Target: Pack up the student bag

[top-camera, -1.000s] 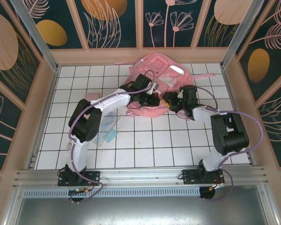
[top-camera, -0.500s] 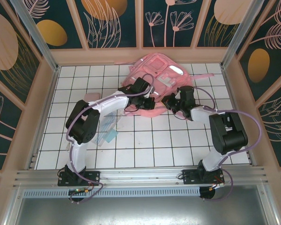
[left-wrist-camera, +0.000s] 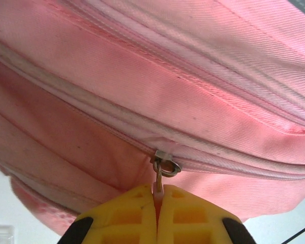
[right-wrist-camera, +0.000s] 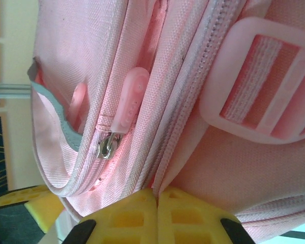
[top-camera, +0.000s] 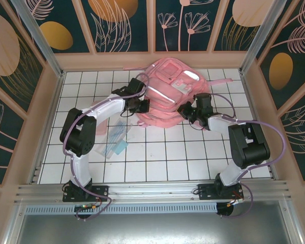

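While a zip only runs freely with the cloth around it held taut, the left gripper (left-wrist-camera: 156, 197) has its 2 yellow pads clamped on the thin pull tab (left-wrist-camera: 158, 184) hanging from the metal slider (left-wrist-camera: 165, 165). The right gripper (right-wrist-camera: 156, 198) is closed tight at the opposite side, seemingly pinching a fold of fabric near a second zip's pale rubber pull (right-wrist-camera: 130, 99) to anchor it. Outward from both claws, the student bag (top-camera: 168, 86) lies slumped at the far middle of the tiled table (top-camera: 157, 157), so I judge its main compartment is being zipped open or shut.
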Robot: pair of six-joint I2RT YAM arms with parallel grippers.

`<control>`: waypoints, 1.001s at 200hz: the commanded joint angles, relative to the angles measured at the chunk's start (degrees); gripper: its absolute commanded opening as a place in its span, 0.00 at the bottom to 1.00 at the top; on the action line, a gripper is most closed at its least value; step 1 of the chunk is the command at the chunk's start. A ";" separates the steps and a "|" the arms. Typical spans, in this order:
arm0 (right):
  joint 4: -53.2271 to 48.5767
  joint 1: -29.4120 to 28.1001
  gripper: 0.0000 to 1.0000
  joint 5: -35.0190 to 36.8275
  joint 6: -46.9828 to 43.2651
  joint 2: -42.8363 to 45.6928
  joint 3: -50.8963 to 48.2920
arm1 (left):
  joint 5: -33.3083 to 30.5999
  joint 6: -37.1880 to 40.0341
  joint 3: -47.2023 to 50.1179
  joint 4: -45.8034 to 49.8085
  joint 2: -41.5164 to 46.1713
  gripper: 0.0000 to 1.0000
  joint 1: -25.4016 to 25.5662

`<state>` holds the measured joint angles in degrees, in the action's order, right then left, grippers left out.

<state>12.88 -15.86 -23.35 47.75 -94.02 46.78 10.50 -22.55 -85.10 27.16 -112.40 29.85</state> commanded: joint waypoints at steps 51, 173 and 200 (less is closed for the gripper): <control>-6.16 5.70 0.00 14.80 -14.06 -3.98 11.55 | 8.79 1.82 -1.61 2.31 1.82 0.00 1.70; -17.10 9.31 0.53 2.80 -6.17 8.98 8.46 | 22.75 -11.83 -17.58 -14.82 -10.32 0.00 10.72; -12.63 8.54 0.54 -1.79 -0.58 10.72 3.08 | 23.21 -11.48 -18.53 -14.80 -10.51 0.00 10.79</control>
<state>-2.79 -6.31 -18.94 40.86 -84.14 54.22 32.36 -33.76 -100.88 17.30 -123.44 41.21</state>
